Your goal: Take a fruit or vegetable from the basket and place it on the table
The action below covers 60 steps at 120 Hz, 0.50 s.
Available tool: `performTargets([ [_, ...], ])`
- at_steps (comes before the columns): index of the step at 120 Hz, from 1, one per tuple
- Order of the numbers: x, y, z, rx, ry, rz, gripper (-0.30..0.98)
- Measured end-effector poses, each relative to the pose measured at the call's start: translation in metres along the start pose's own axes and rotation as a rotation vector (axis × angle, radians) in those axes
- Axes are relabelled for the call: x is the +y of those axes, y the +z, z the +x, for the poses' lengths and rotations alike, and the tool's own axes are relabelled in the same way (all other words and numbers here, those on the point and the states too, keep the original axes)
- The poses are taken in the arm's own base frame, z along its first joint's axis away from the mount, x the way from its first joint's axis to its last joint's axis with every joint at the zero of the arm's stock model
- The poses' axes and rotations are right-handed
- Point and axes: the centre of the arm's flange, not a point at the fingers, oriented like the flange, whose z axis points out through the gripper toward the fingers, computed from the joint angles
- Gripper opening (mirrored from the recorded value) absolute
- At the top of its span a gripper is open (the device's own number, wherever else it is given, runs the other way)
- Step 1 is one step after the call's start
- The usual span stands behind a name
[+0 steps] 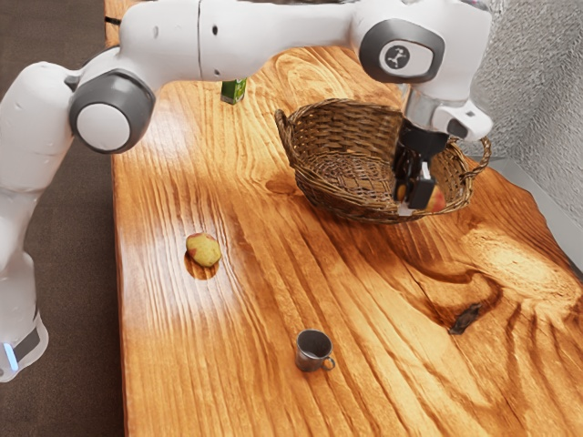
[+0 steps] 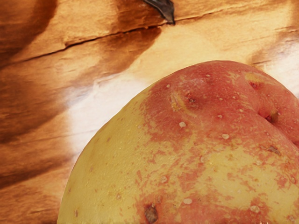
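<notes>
A gripper [image 1: 414, 195], its fingers parted by a fruit's width, clasps the red-and-yellow fruit [image 1: 438, 198] by the basket's [image 1: 342, 205] near rim, exterior view. Carried low, it could clip that rim, slip and roll (being rounded) toward the table's [image 1: 246, 382] edge.

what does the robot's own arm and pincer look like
The arm is glossy white with rounded segments and thin dark seam lines. Dark grey rings surround white discs at the joints, one disc bearing a dark round logo. A blue light strip glows low down. The pincer is black and blocky.
</notes>
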Motion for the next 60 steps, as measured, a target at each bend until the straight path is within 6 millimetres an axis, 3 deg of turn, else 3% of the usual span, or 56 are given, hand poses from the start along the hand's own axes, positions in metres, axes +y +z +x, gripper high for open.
performTargets([
  [14,0.019,0.016,0.006,-0.017,0.005,0.010,0.20],
  [23,0.026,0.025,0.010,-0.028,-0.009,0.015,0.40],
  [32,0.028,0.028,0.010,-0.029,-0.027,0.019,0.52],
  [60,0.025,0.027,0.010,-0.030,-0.084,0.028,0.65],
])
